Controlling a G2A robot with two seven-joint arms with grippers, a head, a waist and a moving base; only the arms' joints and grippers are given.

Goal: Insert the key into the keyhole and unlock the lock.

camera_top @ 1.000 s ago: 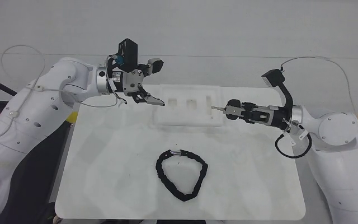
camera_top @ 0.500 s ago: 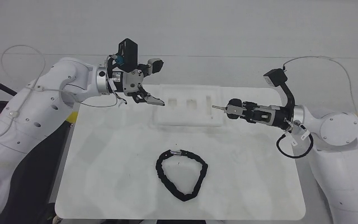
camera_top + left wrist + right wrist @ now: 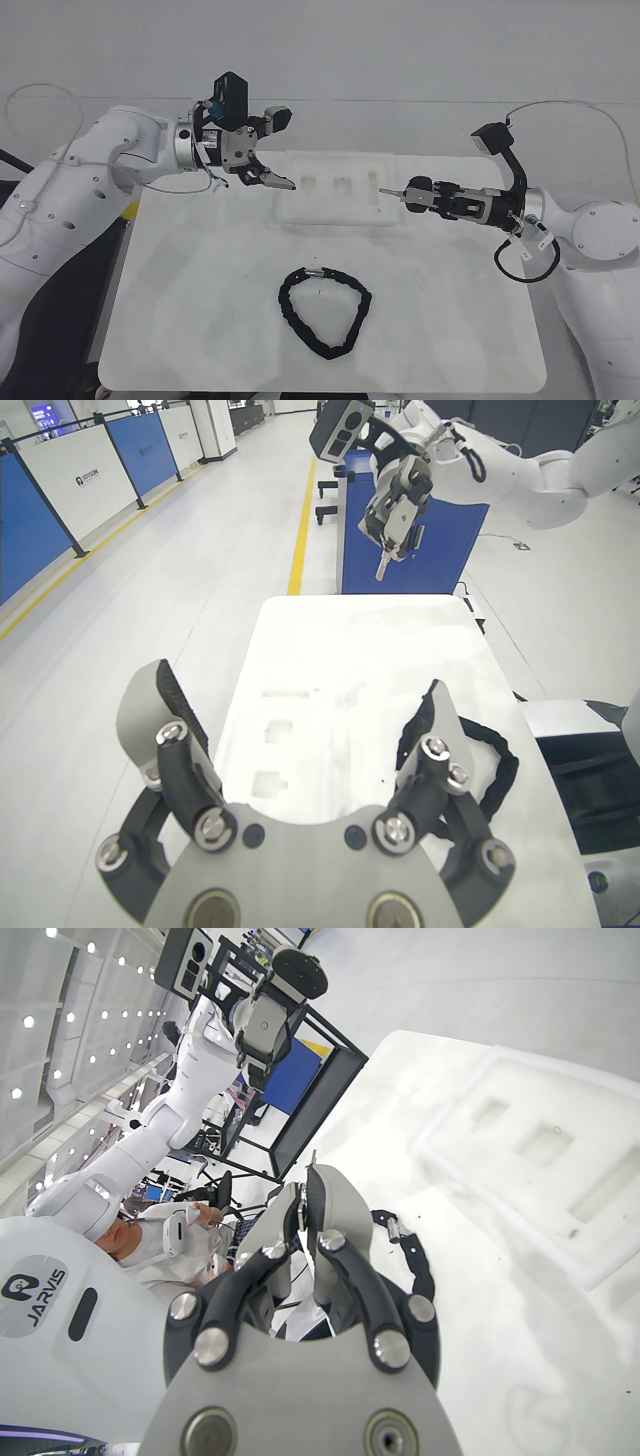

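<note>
1. Table (image 3: 200,300): white top that carries everything below.
2. Foam tray (image 3: 300,212): at the far side, with three recesses. It sits under your key hand but not on the way down to the lock.
3. Chain lock (image 3: 286,298): black sleeved loop lying flat near the table's middle, untouched. Its metal cylinder (image 3: 318,270) faces the tray. You cannot tell which way the keyhole points.
4. Left gripper (image 3: 280,148): fingers spread wide and holding nothing, hovering off the tray's left end.
5. Right gripper (image 3: 408,193): fingers pinched tight on the key, above the tray's right end.
6. Key (image 3: 388,191): blade points outward, well apart from the lock.

Change: over the last second, both of your arms have barely shifted, so insertion has not begun. You probably need the free hand to steady the cylinder first.
</note>
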